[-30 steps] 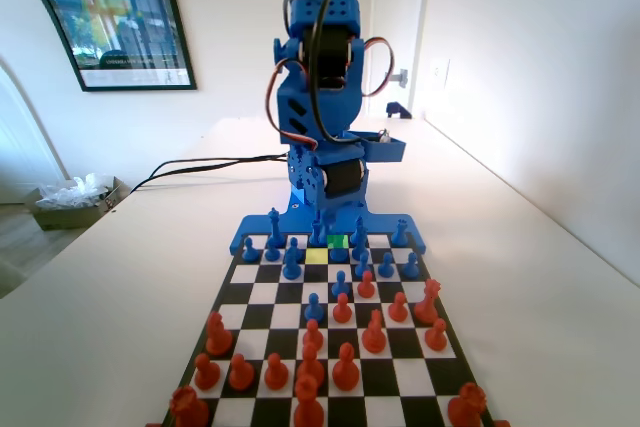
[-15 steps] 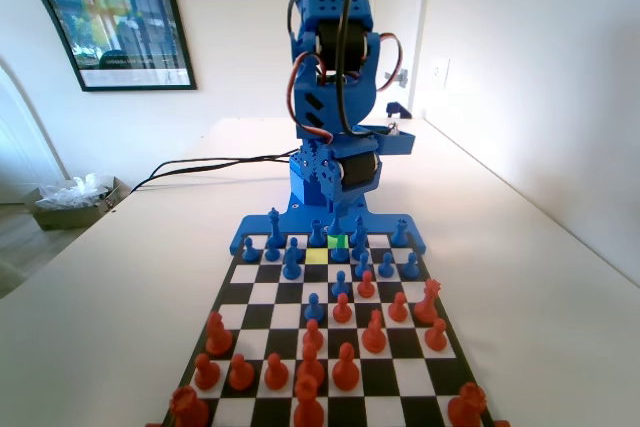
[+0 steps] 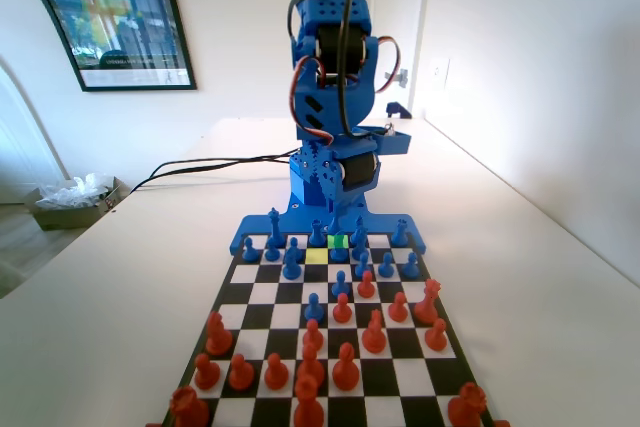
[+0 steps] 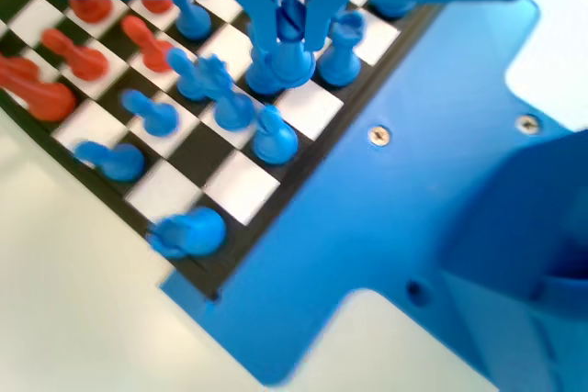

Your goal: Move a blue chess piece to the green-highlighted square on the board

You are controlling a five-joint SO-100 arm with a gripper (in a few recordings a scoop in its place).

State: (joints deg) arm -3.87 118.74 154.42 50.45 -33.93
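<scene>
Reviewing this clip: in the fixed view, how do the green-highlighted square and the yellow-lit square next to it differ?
The green-highlighted square sits right of the yellow-lit square and one row farther, nearer the blue arm. The green one is mostly visible, with only a blue piece's head overlapping it; the yellow one shows almost whole, with no piece on it. Both glow brightly among the black and white cells at the far end of the board, and look the size of the other cells.

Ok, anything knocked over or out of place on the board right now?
Nothing stands out. In the fixed view the pieces on the board all stand upright. The wrist view is blurred; the corner blue piece looks tilted there, probably just because of the camera angle.
</scene>
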